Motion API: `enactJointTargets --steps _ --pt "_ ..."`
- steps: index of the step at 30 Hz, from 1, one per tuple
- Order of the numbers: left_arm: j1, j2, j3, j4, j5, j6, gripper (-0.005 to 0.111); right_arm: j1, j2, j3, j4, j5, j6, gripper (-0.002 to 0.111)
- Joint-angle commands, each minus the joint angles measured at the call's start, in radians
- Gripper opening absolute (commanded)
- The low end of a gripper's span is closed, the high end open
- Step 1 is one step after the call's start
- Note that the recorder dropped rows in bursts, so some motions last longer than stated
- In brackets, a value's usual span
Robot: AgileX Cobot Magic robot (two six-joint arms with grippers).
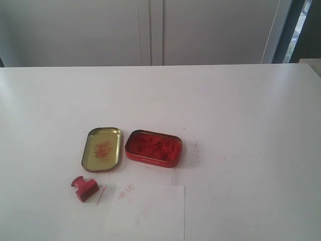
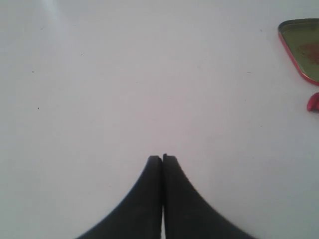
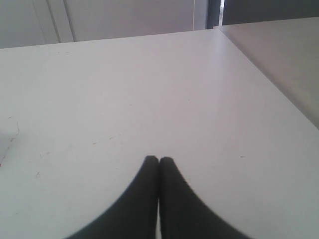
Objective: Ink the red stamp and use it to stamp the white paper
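Observation:
The red stamp (image 1: 84, 189) lies on its side on the table, left of the white paper (image 1: 148, 210), which carries a faint red mark near its upper left corner. Behind them sit the red ink-filled tin (image 1: 153, 148) and its open gold lid (image 1: 102, 148). Neither arm shows in the exterior view. My left gripper (image 2: 162, 158) is shut with nothing in it over bare table; the gold lid (image 2: 302, 46) and a sliver of the red stamp (image 2: 313, 102) show at that view's edge. Over bare tabletop, my right gripper (image 3: 159, 160) is shut and holds nothing.
The white table (image 1: 241, 110) has faint red smudges right of the ink tin. Its far edge meets pale cabinet doors (image 1: 150, 30). The right wrist view shows the table's corner (image 3: 215, 29) and a second surface beyond it.

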Motion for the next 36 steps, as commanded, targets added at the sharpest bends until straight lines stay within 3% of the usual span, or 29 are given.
enactJointTargets --steps 1,36 --pt "0.0 -0.004 0.01 -0.076 0.007 0.086 0.0 0.002 -0.004 0.005 0.001 -0.008 -0.003 0.0" --pt "0.0 -0.004 0.01 -0.086 0.007 0.068 0.0 0.002 -0.004 0.005 0.001 -0.008 -0.003 0.0"
